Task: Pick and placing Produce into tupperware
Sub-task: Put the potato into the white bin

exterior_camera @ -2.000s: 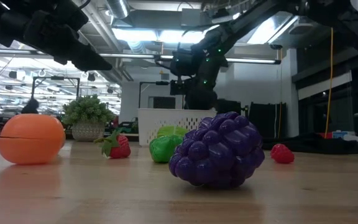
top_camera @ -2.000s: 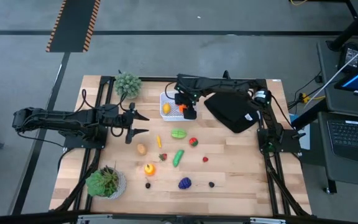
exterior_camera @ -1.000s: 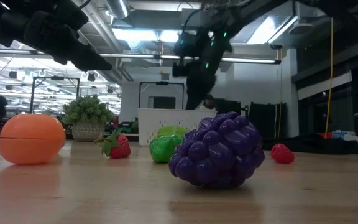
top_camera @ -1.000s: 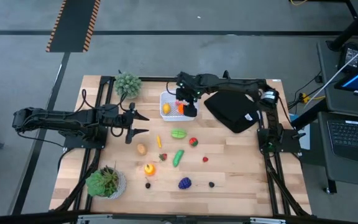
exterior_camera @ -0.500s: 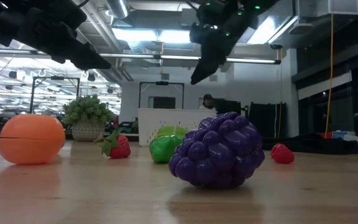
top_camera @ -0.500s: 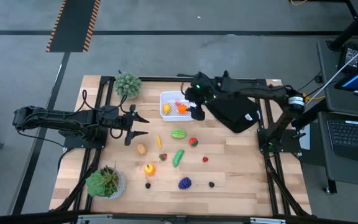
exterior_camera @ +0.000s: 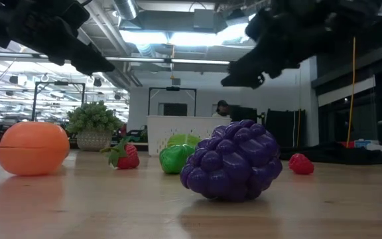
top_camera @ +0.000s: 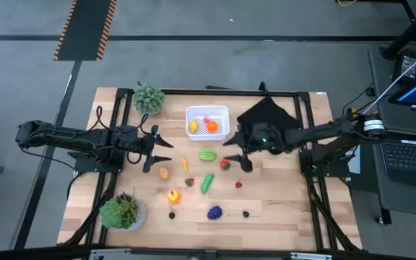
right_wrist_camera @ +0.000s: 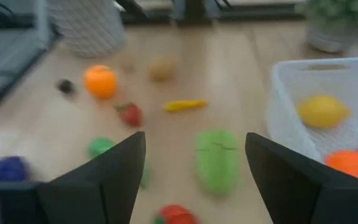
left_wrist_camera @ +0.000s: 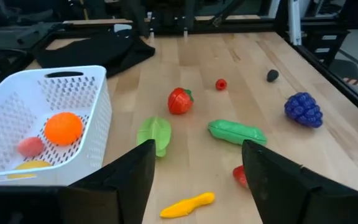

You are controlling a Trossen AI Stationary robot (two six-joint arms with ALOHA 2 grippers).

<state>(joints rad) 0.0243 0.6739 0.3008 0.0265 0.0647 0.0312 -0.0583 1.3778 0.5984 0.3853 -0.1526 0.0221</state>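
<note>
Right gripper (top_camera: 235, 150), open and empty, has left the tupperware (top_camera: 207, 121), which holds 3 produce pieces, and now hovers by the red tomato (top_camera: 224, 165); left gripper (top_camera: 163, 145) waits open.

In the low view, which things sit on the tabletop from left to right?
Orange fruit → potted plant → strawberry → green vegetable → purple grapes → small red berry.

You have the tub (top_camera: 207, 122) at the bench's (top_camera: 280, 209) far edge with three pieces inside, cloth (top_camera: 266, 115) to its right, remaining produce (top_camera: 207, 183) scattered nearer, plants (top_camera: 148, 97) at left.
</note>
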